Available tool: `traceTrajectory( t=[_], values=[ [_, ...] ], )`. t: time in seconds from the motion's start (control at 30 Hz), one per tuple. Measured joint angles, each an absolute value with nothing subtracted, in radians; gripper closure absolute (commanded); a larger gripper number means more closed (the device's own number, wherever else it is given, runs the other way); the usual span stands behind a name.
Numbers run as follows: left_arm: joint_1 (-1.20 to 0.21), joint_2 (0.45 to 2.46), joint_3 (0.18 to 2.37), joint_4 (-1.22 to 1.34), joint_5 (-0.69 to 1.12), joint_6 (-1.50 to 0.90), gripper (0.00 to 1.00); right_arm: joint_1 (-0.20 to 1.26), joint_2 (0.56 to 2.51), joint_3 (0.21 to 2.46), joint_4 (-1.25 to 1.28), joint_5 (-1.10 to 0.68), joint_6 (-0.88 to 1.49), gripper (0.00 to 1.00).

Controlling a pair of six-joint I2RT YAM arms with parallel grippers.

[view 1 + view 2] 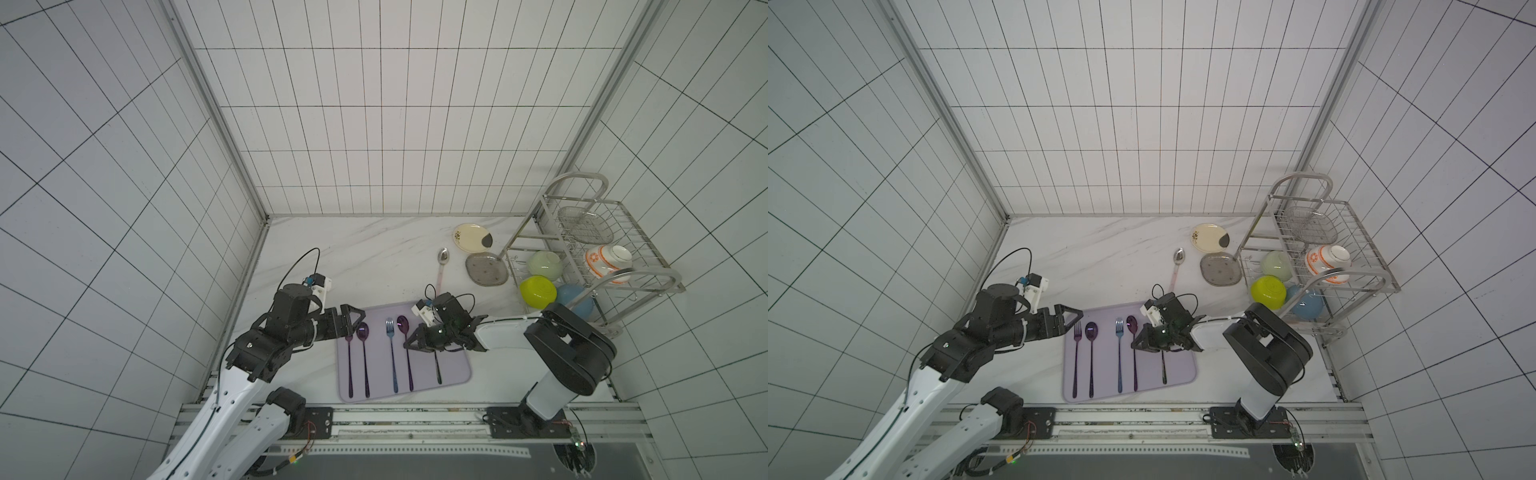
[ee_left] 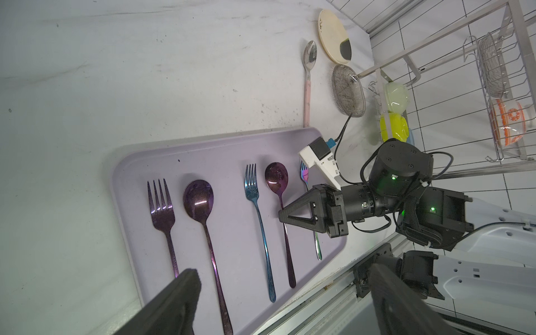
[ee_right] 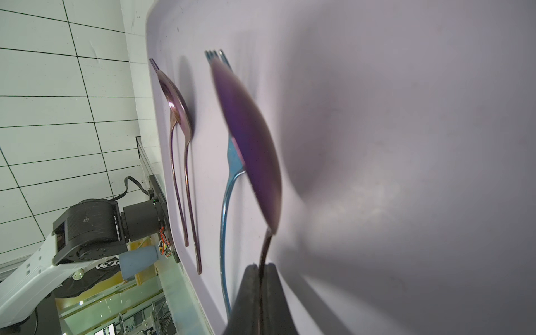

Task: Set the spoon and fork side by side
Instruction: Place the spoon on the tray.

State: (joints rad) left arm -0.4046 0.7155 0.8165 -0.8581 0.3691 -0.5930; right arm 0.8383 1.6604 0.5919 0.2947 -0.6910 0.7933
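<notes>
Cutlery lies in pairs on our lilac tray (image 1: 453,376); left tool (image 1: 353,322) hovers open at its edge. Right tool (image 1: 409,341) pinches the purple spoon (image 1: 403,323) just beside the blue fork (image 1: 390,332): we should lower it parallel, then release

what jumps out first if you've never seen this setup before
The row of iridescent cutlery on the lilac tray at the near table edge, with the right gripper shut on a purple spoon beside the blue fork. At the right stands a wire dish rack holding coloured bowls.
</notes>
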Motion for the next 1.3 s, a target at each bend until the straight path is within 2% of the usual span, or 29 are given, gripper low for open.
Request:
traceTrajectory(
  t=[0.37, 0.83, 0.93, 1.1, 1.3],
  values=[
    [-0.405, 0.715, 0.816, -0.858, 0.359, -0.593, 0.07, 0.838, 1.666, 0.619, 0.215, -0.670, 0.756, 0.86],
    [-0.405, 0.707, 0.813, -0.858, 0.355, -0.593, 0.06, 0.839, 1.611, 0.634, 0.122, -0.606, 0.744, 0.76],
    [-0.405, 0.707, 0.812, -0.858, 0.355, -0.595, 0.02, 0.840, 1.567, 0.635, 0.069, -0.569, 0.743, 0.70],
    [-0.405, 0.707, 0.809, -0.857, 0.353, -0.593, 0.02, 0.845, 1.455, 0.690, -0.062, -0.512, 0.731, 0.60],
    [-0.405, 0.722, 0.809, -0.854, 0.353, -0.594, 0.02, 0.833, 1.314, 0.852, -0.288, -0.410, 0.681, 0.32]
  ],
)
